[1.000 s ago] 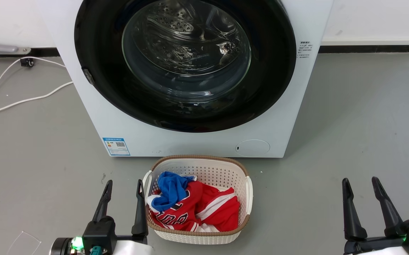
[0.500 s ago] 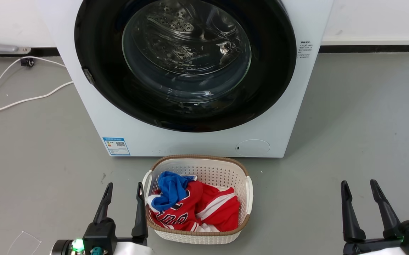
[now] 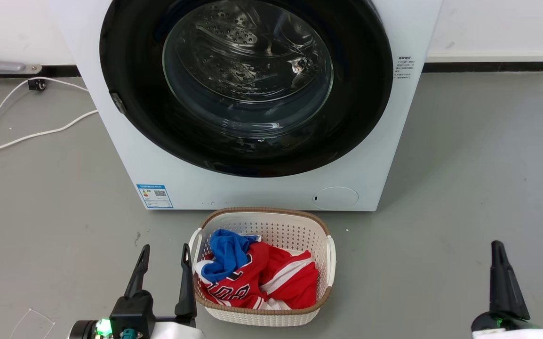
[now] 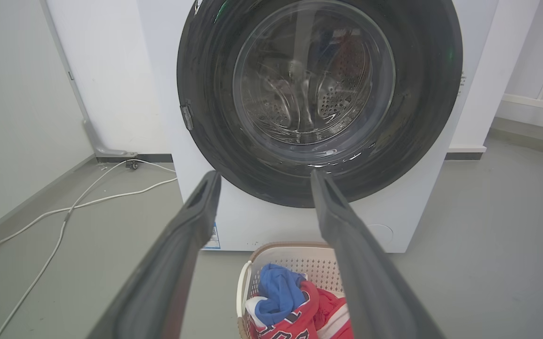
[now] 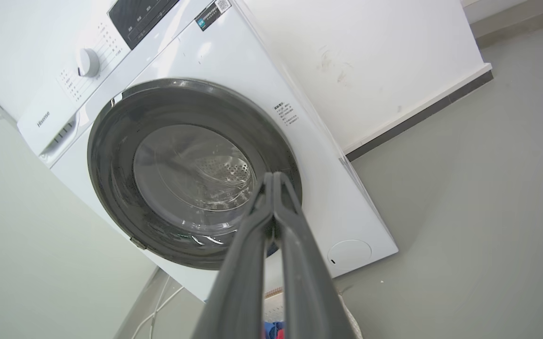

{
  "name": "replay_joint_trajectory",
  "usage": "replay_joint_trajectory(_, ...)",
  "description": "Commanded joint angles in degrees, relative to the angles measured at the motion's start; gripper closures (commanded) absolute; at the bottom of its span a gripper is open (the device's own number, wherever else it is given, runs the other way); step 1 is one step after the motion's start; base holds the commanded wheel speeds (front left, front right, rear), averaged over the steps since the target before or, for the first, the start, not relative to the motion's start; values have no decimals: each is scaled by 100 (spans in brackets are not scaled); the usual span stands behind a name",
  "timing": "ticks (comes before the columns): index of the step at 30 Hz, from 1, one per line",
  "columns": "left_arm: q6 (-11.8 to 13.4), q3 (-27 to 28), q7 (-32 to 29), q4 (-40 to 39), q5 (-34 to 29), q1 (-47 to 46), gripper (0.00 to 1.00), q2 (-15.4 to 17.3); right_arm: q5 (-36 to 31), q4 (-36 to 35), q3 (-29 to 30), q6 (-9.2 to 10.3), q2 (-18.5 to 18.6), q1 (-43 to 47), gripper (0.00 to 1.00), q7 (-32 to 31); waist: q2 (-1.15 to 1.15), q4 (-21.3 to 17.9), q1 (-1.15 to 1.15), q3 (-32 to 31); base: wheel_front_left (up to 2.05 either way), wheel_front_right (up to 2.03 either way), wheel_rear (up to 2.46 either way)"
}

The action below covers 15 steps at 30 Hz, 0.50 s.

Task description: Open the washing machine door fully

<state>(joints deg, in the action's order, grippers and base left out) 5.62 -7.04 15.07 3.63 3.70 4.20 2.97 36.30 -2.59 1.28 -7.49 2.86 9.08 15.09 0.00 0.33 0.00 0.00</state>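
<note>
The washing machine (image 3: 262, 193) is a white front-loader standing straight ahead. Its door (image 3: 248, 141), a glossy black disc with a clear glass bowl, sits flush against the front. A small latch piece (image 3: 117, 102) shows on the door's left edge. My left gripper (image 3: 165, 246) is open and empty, low at the left of the basket, well short of the machine. In the left wrist view its fingers (image 4: 264, 173) frame the door (image 4: 318, 84). My right gripper (image 3: 497, 249) is shut on nothing at the lower right. The right wrist view shows its fingers (image 5: 272, 175) pressed together before the door (image 5: 191, 174).
A white laundry basket (image 3: 262, 216) with red and blue clothes (image 3: 257, 273) stands on the grey floor right in front of the machine, between my grippers. White cables (image 3: 27, 136) trail across the floor at the left. A white wall with a dark skirting (image 3: 488, 66) runs behind.
My right gripper has shut: its two spread fingers now show as one closed pair, turned edge-on. The left gripper and the door stay as they were.
</note>
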Motion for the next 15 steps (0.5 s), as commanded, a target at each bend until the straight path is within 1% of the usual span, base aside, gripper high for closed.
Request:
replay_joint_trajectory(1, 21, 6, 16, 11, 3, 26, 0, -13, 677, 48, 8, 0, -2, -93, 100, 11, 0, -1, 0, -7, 0, 0, 0)
replay_joint_trajectory(2, 25, 1, 16, 12, 10, 33, 0, -13, 1186, 115, -24, 0, -2, -83, 100, 11, 0, -1, 0, -12, 0, 0, 0)
replay_joint_trajectory(5, 31, -11, 16, 12, 24, 43, 0, -14, 2416, 228, -227, 0, 1, -127, 100, 11, 0, 0, 0, -16, 0, 0, 0)
replay_joint_trajectory(8, 42, -25, 16, 20, 33, 41, 0, -13, 3407, 248, -339, 0, 3, -153, 100, 11, 0, 1, 0, -17, 0, 0, 0)
replay_joint_trajectory(15, 55, -35, 16, 15, 9, 45, 0, -13, 5190, 184, -547, 0, 2, -218, 100, 11, 0, -12, 0, -15, 0, 0, 0)
